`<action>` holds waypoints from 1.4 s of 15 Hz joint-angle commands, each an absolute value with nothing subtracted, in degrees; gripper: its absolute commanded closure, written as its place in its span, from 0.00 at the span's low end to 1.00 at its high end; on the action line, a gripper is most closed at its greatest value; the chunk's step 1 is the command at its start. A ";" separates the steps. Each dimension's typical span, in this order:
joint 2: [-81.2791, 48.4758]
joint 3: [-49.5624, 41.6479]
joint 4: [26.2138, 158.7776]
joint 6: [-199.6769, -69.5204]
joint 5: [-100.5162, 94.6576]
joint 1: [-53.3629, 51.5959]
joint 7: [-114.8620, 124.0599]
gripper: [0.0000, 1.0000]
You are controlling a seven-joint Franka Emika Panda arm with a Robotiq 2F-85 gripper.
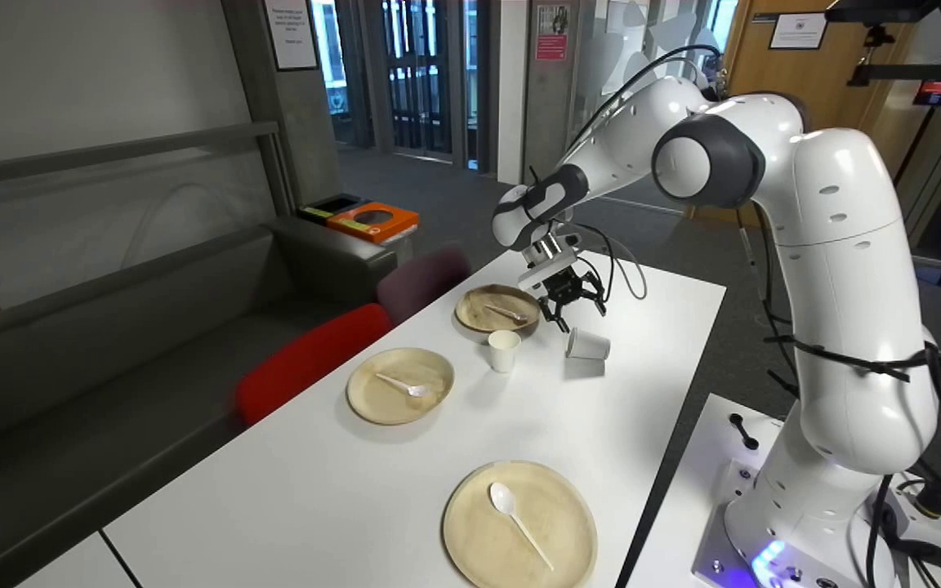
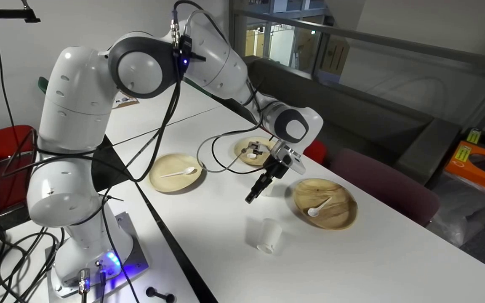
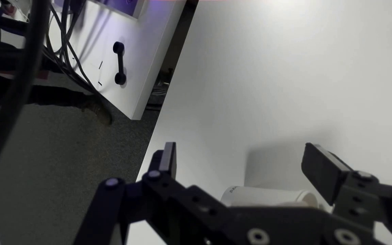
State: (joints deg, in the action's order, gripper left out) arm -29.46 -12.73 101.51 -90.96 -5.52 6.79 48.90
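Wide-spread gripper (image 1: 583, 319) over a tipped cup (image 1: 588, 345)

The two fingers stand well apart, with nothing held between them. The tipped cup lies on its side on the white table (image 1: 315, 490), below the fingertips and, as an exterior view shows, not touching them; how high they are is hard to judge. It sits in from the robot-side edge, toward the table's free short end. In the wrist view, its long axis runs roughly along the line from finger to finger, so the pair seems to face the cup's ends more than its sides. The base points toward the robot-side edge, the mouth away; its inside is not clear to see.

Next out, a standing cup (image 1: 504, 355) is upright between the tipped cup and the edge by the couch (image 1: 152, 327); its contents do not show. Nearby, along that edge and toward the free end, a dark plate (image 2: 338, 210) holds a white spoon (image 2: 313, 212). Farther along the same edge, a pale plate (image 1: 381, 406) carries a second spoon (image 1: 416, 391). Farthest, near the robot-side edge and well away from the free end, a last plate (image 1: 470, 531) bears a third spoon (image 1: 502, 496).
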 commanded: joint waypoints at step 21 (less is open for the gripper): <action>-50.01 -16.54 78.53 -88.69 -6.05 9.18 56.69 0.00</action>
